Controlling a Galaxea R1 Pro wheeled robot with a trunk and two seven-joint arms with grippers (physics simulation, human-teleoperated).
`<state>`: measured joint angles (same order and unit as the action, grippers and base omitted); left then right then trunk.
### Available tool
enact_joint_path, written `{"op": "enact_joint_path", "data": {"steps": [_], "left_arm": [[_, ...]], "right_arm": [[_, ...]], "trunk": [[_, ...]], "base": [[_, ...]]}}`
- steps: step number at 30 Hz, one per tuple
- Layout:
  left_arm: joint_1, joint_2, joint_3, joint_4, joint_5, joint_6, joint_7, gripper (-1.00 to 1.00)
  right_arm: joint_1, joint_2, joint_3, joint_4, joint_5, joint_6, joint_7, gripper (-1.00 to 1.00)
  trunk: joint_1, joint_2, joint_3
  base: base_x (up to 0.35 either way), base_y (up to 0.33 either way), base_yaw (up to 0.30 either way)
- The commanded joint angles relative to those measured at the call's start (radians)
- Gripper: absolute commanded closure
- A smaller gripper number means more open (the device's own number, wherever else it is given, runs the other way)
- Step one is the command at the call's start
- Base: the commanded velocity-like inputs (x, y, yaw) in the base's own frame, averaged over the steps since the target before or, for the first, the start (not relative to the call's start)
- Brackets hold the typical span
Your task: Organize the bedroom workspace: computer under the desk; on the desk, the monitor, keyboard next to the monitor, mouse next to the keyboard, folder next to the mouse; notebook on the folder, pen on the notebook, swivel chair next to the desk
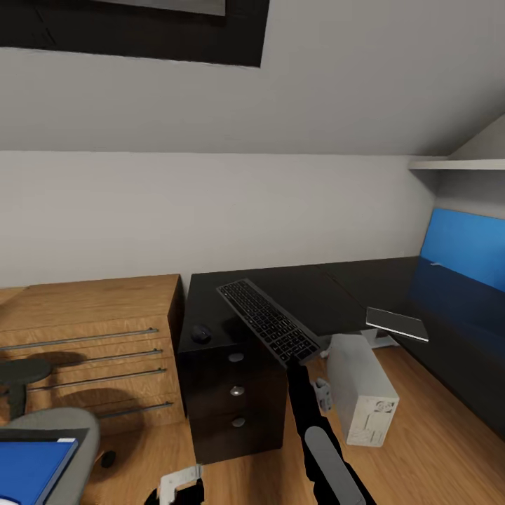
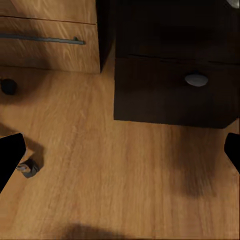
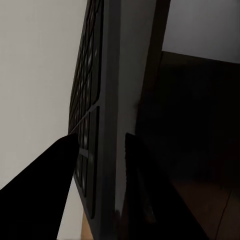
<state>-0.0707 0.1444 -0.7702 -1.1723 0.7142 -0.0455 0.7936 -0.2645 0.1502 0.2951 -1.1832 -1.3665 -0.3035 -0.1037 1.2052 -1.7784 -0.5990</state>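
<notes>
Holding the keyboard [image 1: 268, 330] by its near end, my right jaws [image 1: 298, 359] are closed on its thin edge; from the head view it slants up and away over the front edge of the desk [image 1: 308, 294], its far end above the black surface. I judge this grip suits carrying it in flat and setting it down lengthwise. The mouse [image 1: 201, 334] already sits on the surface near the left corner, just beside the keyboard's line. A grey notebook [image 1: 397, 323] lies on the inner edge of the surface to the right, partly overhanging. The computer [image 1: 363, 389] stands on the floor beside the dark drawer unit [image 1: 235, 400], at the desk opening. The blue folder [image 1: 31, 468] rests on the swivel chair [image 1: 49, 428] at lower left. Open surface remains behind the keyboard toward the wall.

Left wrist view: my left jaws [image 2: 120, 155] stand wide apart and empty, fingertips [image 2: 10, 157] at the frame's sides, aimed at bare wooden floor in front of the drawer unit's lowest knob [image 2: 196, 79]. A wooden chest [image 2: 47, 35] flanks the drawer unit.

Right wrist view: both fingers [image 3: 45, 190] pinch the keyboard edgewise, keys on one face, plain underside on the other. The grip sits near the end, so tipping is a risk.
</notes>
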Motion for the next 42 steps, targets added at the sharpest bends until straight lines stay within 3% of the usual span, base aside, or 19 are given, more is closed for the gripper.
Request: {"op": "enact_joint_path", "data": {"steps": [1,2,3,4,6,11,15,20,28,29,31,42], "left_arm": [[-0.001,0.015,-0.004,-0.048,0.010,0.001,0.011,-1.00],[-0.001,0.041,-0.004,-0.126,0.011,0.023,0.027,-1.00],[-0.001,0.070,0.001,-0.236,0.024,0.090,0.066,-1.00],[-0.001,0.081,0.018,-0.306,0.053,0.148,0.104,-1.00],[-0.001,0.087,0.069,-0.377,0.094,0.204,0.149,-1.00],[-0.001,0.082,0.199,-0.434,0.131,0.248,0.183,-1.00],[-0.001,0.081,0.246,-0.439,0.136,0.251,0.188,-1.00],[-0.001,0.083,0.253,-0.433,0.136,0.251,0.190,-1.00],[-0.001,0.081,0.219,-0.432,0.134,0.253,0.190,-1.00],[-0.001,0.081,0.188,-0.432,0.129,0.252,0.190,-1.00],[-0.001,0.081,0.173,-0.432,0.127,0.251,0.190,-1.00],[-0.001,0.081,0.163,-0.432,0.128,0.250,0.190,-1.00]], "right_arm": [[-0.001,0.000,0.003,0.000,-0.005,-0.006,-0.004,1.00],[-0.001,0.000,0.003,0.004,-0.005,-0.006,-0.004,1.00],[-0.001,0.000,0.003,0.010,-0.005,-0.006,-0.004,1.00],[-0.001,0.000,0.002,0.012,-0.005,-0.006,-0.004,1.00],[-0.001,0.000,0.001,0.013,-0.005,-0.006,-0.004,1.00],[-0.001,0.000,-0.023,0.021,-0.005,-0.013,-0.009,1.00],[-0.001,0.000,-0.035,0.028,-0.006,-0.038,-0.011,1.00],[-0.001,0.000,-0.037,0.032,-0.006,-0.044,-0.011,1.00],[-0.001,0.001,-0.032,0.032,-0.029,-0.045,-0.004,1.00],[-0.001,0.001,-0.031,0.031,-0.030,-0.045,-0.005,1.00],[-0.001,0.002,-0.031,0.031,-0.031,-0.045,-0.004,1.00],[-0.001,0.003,-0.024,0.032,-0.031,-0.043,-0.004,1.00]], "trunk": [[0.000,-0.001,-0.001],[0.000,-0.001,-0.001],[0.000,-0.001,-0.001],[0.000,-0.001,-0.001],[0.000,-0.001,-0.001],[0.000,-0.001,-0.001],[0.000,-0.001,-0.001],[0.000,-0.001,-0.001],[0.000,-0.001,-0.001],[0.000,-0.001,-0.001],[0.000,-0.001,-0.001],[0.000,-0.001,-0.001]], "base": [[0.000,0.000,0.012],[0.000,0.000,0.006],[0.000,0.000,0.003],[0.000,0.000,0.001],[0.000,0.000,0.000],[0.000,0.000,0.000],[0.000,0.000,0.000],[0.000,0.074,0.000],[0.000,0.144,0.000],[0.000,0.000,0.000],[0.000,0.000,0.000],[0.000,0.000,0.000]]}}
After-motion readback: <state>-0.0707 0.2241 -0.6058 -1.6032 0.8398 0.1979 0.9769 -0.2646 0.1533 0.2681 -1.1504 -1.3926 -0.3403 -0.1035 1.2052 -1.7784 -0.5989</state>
